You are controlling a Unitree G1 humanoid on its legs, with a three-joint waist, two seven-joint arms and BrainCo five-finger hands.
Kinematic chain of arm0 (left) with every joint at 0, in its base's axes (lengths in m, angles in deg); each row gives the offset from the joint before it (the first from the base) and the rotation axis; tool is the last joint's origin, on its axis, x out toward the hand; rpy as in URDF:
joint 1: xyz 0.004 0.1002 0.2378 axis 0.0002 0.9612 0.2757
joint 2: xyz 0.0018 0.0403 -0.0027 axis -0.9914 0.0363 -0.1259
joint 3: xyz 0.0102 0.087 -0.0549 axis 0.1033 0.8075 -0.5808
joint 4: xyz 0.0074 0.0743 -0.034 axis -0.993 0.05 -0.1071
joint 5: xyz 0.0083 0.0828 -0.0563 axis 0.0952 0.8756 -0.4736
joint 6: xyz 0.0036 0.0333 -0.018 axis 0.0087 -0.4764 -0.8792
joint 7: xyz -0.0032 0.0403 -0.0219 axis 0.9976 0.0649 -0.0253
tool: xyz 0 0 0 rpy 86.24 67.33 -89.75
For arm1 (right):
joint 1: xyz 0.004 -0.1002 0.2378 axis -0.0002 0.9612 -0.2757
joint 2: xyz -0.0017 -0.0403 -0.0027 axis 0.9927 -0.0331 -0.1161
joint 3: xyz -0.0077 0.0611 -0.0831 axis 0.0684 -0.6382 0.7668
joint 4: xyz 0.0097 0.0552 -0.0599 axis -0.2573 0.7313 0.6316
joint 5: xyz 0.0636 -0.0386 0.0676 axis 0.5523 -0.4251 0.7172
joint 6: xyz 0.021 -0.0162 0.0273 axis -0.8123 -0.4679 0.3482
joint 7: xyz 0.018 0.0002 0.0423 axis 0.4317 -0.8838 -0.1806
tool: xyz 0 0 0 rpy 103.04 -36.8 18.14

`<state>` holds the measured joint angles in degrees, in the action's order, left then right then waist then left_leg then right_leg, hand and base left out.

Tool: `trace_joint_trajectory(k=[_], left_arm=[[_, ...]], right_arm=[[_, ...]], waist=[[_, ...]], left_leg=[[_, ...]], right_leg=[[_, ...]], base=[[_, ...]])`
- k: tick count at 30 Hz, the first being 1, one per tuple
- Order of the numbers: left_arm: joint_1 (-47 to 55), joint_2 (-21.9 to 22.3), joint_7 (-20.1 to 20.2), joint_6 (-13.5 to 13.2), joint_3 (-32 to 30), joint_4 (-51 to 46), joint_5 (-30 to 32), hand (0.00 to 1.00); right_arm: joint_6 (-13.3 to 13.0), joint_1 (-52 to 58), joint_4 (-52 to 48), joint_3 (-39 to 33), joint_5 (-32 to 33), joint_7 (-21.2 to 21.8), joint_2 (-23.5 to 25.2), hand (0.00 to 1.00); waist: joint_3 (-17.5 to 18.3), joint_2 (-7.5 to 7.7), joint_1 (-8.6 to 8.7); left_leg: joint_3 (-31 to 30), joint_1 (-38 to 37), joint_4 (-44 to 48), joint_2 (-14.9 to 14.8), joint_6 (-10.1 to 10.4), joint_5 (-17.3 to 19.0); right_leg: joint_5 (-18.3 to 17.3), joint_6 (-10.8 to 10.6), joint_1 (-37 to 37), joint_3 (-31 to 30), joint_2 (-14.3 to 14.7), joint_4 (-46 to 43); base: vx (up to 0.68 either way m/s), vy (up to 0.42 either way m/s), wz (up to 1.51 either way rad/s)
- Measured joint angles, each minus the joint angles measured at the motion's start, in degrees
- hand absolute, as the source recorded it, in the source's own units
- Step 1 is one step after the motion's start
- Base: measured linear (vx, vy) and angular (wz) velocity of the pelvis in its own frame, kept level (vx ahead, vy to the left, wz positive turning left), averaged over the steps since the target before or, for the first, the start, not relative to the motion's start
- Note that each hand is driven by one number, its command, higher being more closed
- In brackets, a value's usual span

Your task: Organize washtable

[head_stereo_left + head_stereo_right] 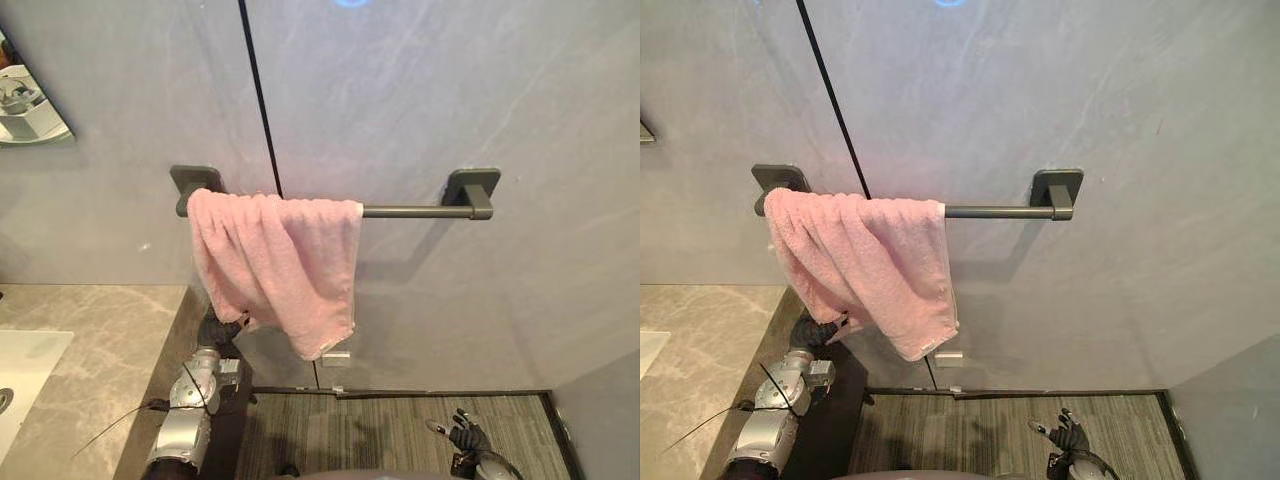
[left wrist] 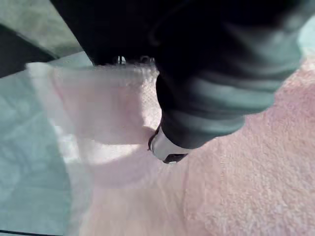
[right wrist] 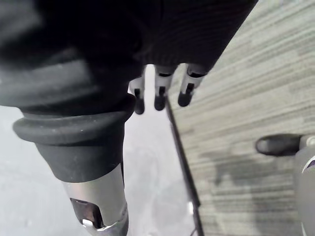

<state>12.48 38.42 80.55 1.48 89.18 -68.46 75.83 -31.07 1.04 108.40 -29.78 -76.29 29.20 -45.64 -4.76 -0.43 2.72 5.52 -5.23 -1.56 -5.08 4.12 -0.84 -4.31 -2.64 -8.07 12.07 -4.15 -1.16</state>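
Observation:
A pink towel [image 1: 280, 260] hangs bunched over the left half of a dark towel bar [image 1: 410, 211] on the grey wall. One corner droops lower than the rest. My left hand [image 1: 222, 328] is raised to the towel's lower left edge and partly tucked behind the cloth. In the left wrist view its thumb [image 2: 167, 145] lies against the pink towel [image 2: 246, 172]. My right hand [image 1: 468, 435] hangs low at the right over the floor, open and holding nothing, with its fingers [image 3: 160, 93] straight.
A marble counter [image 1: 110, 340] with a white basin [image 1: 25, 370] runs along the left, below the towel's left end. A mirror edge [image 1: 30, 110] shows at upper left. Grey striped floor [image 1: 380, 430] lies below the wall.

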Motion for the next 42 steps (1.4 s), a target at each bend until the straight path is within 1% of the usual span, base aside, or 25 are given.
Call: trace_joint_trajectory(k=[4,6,8,9,11,12,13,15,18,20,23,27,33,34,38,42], left_arm=[[0.0,0.4,-0.1,0.0,0.0,0.0,-0.1,1.00],[0.0,0.6,-0.1,0.0,0.0,-0.1,-0.2,1.00],[0.0,0.9,-0.2,0.0,0.0,-0.2,-0.4,1.00],[0.0,0.9,-0.3,0.0,-0.1,-0.2,-0.5,1.00],[0.0,0.9,-0.3,0.0,-0.2,-0.8,-0.6,1.00],[0.0,0.9,-0.4,0.0,-0.2,-1.4,-0.6,1.00],[0.0,0.9,-0.4,0.0,-0.2,-1.5,-0.6,1.00],[0.0,0.9,-0.4,0.0,-0.6,-2.5,-0.6,1.00],[0.0,1.0,-0.5,-0.1,-1.0,-3.3,-0.6,1.00],[0.0,1.5,-0.6,-0.1,-1.3,-3.8,-0.6,1.00],[0.0,2.1,-0.5,-0.3,-1.3,-6.6,-0.6,1.00],[0.0,2.4,-0.5,-0.3,-1.4,-7.5,-0.5,1.00],[0.0,2.6,-0.3,-0.3,-1.4,-8.1,-0.5,1.00],[0.0,2.8,-0.2,-0.4,-1.4,-8.2,-0.5,1.00],[0.0,4.1,-0.2,-1.2,-1.3,-8.3,-0.4,1.00],[-0.3,4.3,-0.1,-1.5,-1.1,-9.5,-0.5,1.00]], right_arm=[[0.0,0.0,-0.3,0.0,0.0,-0.1,0.0,0.00],[0.0,0.0,-2.0,0.0,-0.3,-0.2,0.0,0.00],[0.1,0.5,-6.9,0.1,-0.3,-0.8,0.0,0.00],[0.0,0.5,-8.5,0.1,-0.4,-0.9,0.0,0.00],[-0.2,1.4,-16.5,0.1,-0.4,-1.1,0.0,0.00],[-1.0,2.6,-22.1,0.2,-0.5,-1.0,-0.1,0.00],[-1.2,2.8,-23.2,0.2,-0.6,-0.9,-0.1,0.00],[-2.2,4.2,-30.2,0.2,-1.9,-0.7,-0.3,0.00],[-3.2,5.2,-34.9,0.4,-2.9,0.4,-0.8,0.00],[-3.3,5.6,-37.4,1.1,-3.6,0.6,-1.2,0.00],[-3.8,6.3,-42.5,1.9,-4.9,2.2,-1.4,0.00],[-4.2,7.8,-48.5,3.9,-4.9,4.2,-2.3,0.00],[-4.5,7.9,-52.7,7.5,-4.7,7.2,-3.5,0.00],[-5.0,7.8,-53.3,8.4,-4.6,8.0,-3.5,0.00],[-5.4,7.1,-54.7,12.0,-2.4,9.7,-4.2,0.00],[-5.4,4.6,-54.7,15.8,-0.2,11.5,-5.2,0.00]], waist=[[-0.3,-0.22,0.24],[-0.8,-0.30,0.41],[-1.1,-0.26,1.09],[-1.1,-0.25,1.14],[-1.1,-0.26,1.37],[-1.1,-0.24,1.38],[-1.1,-0.23,1.39],[-1.1,-0.17,1.41],[-1.3,-0.12,1.42],[-1.6,-0.21,1.33],[-2.7,-0.55,1.45],[-3.1,-0.53,1.50],[-3.2,-0.31,1.38],[-3.2,-0.32,1.37],[-3.2,-0.35,1.37],[-3.1,-0.40,1.26]], left_leg=[[0.4,-0.3,-0.1,0.0,0.0,0.0],[0.5,-0.5,-0.3,0.0,0.0,0.0],[0.5,-0.5,-0.4,0.0,0.0,0.0],[0.6,-0.5,-0.4,0.0,0.0,0.0],[0.7,-0.5,-0.4,0.0,0.0,0.0],[0.7,-0.5,-0.4,0.0,0.0,0.0],[0.7,-0.5,-0.4,0.0,0.0,0.0],[0.5,-0.6,-0.4,0.0,0.0,0.0],[0.4,-1.4,-0.3,0.1,0.0,0.0],[0.3,-1.7,0.0,0.0,0.0,0.0],[0.3,-1.8,0.6,-0.1,-0.3,0.3],[0.3,-2.0,1.0,-0.1,-0.4,0.9],[0.5,-2.2,1.9,-0.1,-0.4,1.7],[0.5,-2.2,1.9,-0.1,-0.4,1.7],[0.4,-2.3,1.9,-0.1,-0.4,1.7],[0.4,-2.4,2.0,-0.1,-0.4,1.7]], right_leg=[[0.3,-0.1,-0.1,-0.5,0.0,0.4],[0.3,-0.1,-0.1,-0.7,0.0,0.4],[0.3,-0.1,-0.1,-0.8,0.0,0.5],[0.3,-0.1,-0.1,-0.8,0.0,0.5],[0.3,-0.1,0.1,-1.2,0.0,0.5],[0.3,-0.1,0.1,-1.3,0.0,0.5],[0.3,-0.1,0.1,-1.3,0.0,0.6],[0.3,-0.1,0.1,-1.5,0.0,0.6],[0.3,-0.1,-0.6,-1.7,-0.1,0.8],[0.3,-0.1,-0.9,-2.4,-0.1,1.0],[0.5,-0.2,-1.0,-2.7,0.0,1.1],[0.8,-0.4,-1.2,-3.1,0.0,1.1],[0.8,-0.4,-1.8,-3.3,-0.1,1.1],[0.8,-0.4,-1.8,-3.3,-0.1,0.9],[0.8,-0.4,-1.8,-3.3,-0.1,0.8],[0.8,-0.4,-1.8,-3.4,-0.1,0.7]], base=[[-0.04,0.005,-0.07],[-0.03,-0.001,-0.04],[0.00,0.000,0.00],[0.00,-0.005,-0.04],[0.02,-0.005,-0.08],[0.02,-0.006,-0.06],[0.02,-0.007,-0.05],[0.01,-0.007,-0.05],[-0.01,-0.004,-0.03],[-0.05,-0.008,-0.12],[-0.07,-0.007,-0.07],[-0.04,0.001,-0.05],[-0.01,0.003,-0.02],[0.00,0.000,0.00],[0.00,0.000,0.00],[0.00,0.000,0.00]])
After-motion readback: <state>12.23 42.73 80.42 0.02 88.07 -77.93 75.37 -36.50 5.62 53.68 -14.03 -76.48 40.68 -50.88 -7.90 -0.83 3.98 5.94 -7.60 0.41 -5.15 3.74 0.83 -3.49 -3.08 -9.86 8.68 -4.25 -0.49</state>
